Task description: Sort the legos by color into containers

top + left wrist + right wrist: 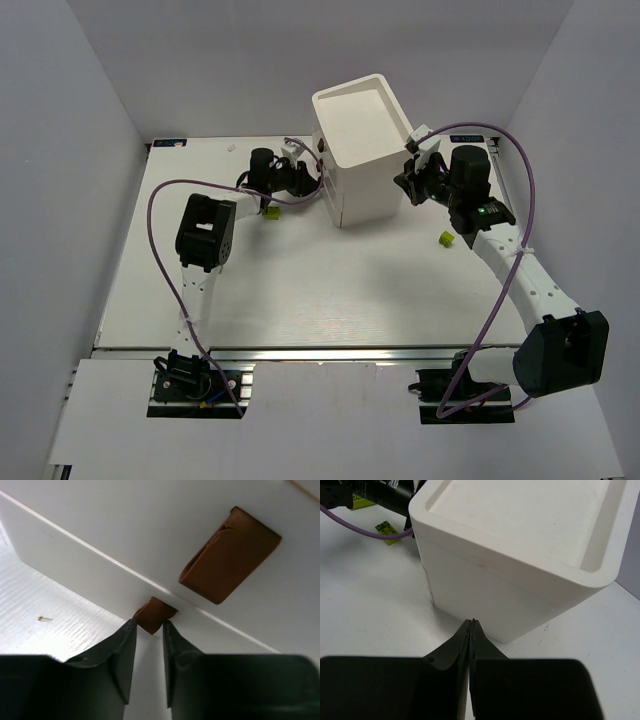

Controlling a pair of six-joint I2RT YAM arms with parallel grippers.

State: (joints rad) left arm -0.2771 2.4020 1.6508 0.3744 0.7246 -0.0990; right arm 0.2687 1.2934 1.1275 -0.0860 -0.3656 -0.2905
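The white drawer cabinet stands at the back middle of the table. My left gripper is at its left face, where the drawer fronts are. In the left wrist view its fingertips close on a small brown knob of a drawer, with a larger brown knob above it. My right gripper is shut and empty, its tips in the air near the cabinet's right side wall. One yellow-green lego lies left of the cabinet, and also shows in the right wrist view. Another yellow-green lego lies to the right.
A purple cable loops from the left arm over the table's left part, and another purple cable arcs over the right arm. Grey walls close in the back and both sides.
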